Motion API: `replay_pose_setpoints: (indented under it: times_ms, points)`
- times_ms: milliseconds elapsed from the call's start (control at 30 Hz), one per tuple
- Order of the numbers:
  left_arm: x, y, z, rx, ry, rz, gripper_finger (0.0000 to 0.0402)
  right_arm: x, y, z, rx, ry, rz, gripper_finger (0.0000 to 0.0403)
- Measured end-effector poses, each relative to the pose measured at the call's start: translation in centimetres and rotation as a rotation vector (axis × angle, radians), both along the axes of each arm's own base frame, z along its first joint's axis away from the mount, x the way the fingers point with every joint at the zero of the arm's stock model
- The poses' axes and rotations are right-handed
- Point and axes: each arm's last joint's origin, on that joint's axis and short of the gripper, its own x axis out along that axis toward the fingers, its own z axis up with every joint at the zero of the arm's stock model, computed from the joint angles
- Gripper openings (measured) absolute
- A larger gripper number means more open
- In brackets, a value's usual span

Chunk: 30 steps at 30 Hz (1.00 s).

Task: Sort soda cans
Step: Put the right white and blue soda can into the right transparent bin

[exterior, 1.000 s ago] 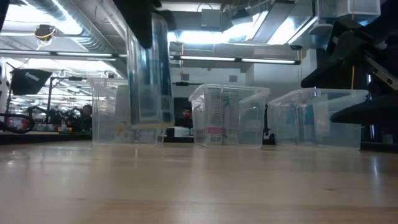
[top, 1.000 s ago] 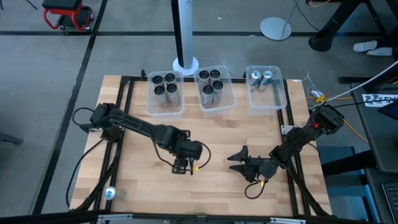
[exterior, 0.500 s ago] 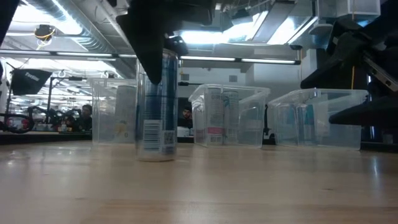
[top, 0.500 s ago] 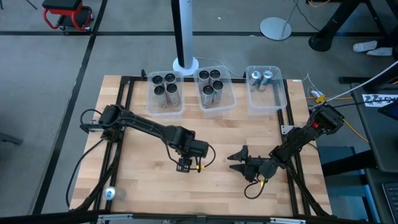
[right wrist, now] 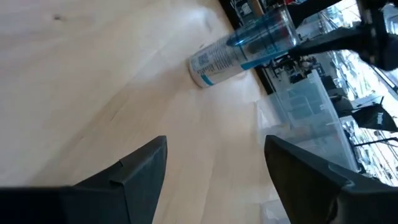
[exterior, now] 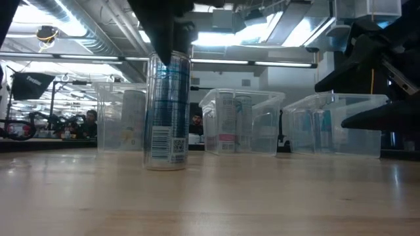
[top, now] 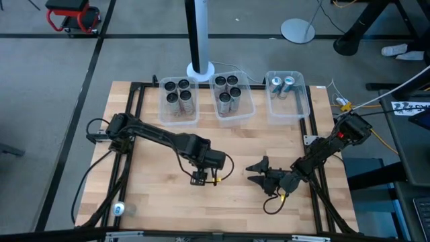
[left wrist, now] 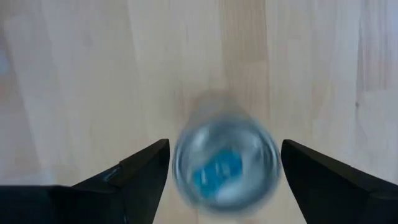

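The soda can point(exterior: 167, 111) stands upright mid-table between the spread left gripper point(left wrist: 221, 171) fingers; light, slippery, thin-walled: grip mid-body gently.

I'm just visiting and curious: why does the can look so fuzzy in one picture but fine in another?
Left wrist view: the soda can sits right under the lens between the left gripper's fingers, so its top smears out of focus. Low view: the same can stands sharp, backlit by ceiling lights.
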Motion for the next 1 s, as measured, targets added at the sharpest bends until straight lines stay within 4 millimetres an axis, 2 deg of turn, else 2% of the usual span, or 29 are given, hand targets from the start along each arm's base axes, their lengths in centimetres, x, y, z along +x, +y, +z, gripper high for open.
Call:
replay_pose_setpoints:
  times_ms: [133,233,333,533,633,767,867,1000]
  points:
    - [-1.4,-0.4,2.4,0.001,0.043,0.043,0.029,0.2,0.1,0.3,-0.014,-0.024,0.001,0.0268]
    - [-3.3,-1.0,4.1,0.029,0.024,0.075,0.0286,0.6,0.5,1.0,-0.041,-0.041,0.002,0.0268]
    - [-6.0,-1.9,5.3,0.112,0.004,0.128,0.0282,1.6,1.1,2.1,-0.078,-0.067,0.009,0.0268]
    - [-12.1,-4.3,7.0,0.161,-0.176,0.213,0.028,4.5,1.5,4.4,-0.177,-0.038,0.027,0.0268]
    - [-14.8,-5.5,6.5,0.145,-0.294,0.224,0.028,6.6,1.6,6.3,-0.19,-0.008,0.069,0.0268]
    - [-17.7,-6.7,4.6,0.153,-0.474,0.223,0.028,9.6,2.0,9.7,-0.24,0.05,0.104,0.0268]
    - [-18.9,-7.4,2.4,0.175,-0.605,0.203,0.028,11.6,2.2,12.3,-0.278,0.11,0.117,0.0268]
    - [-19.5,-7.7,-0.3,0.227,-0.726,0.179,0.028,14.3,2.1,15.6,-0.269,0.182,0.15,0.0268]
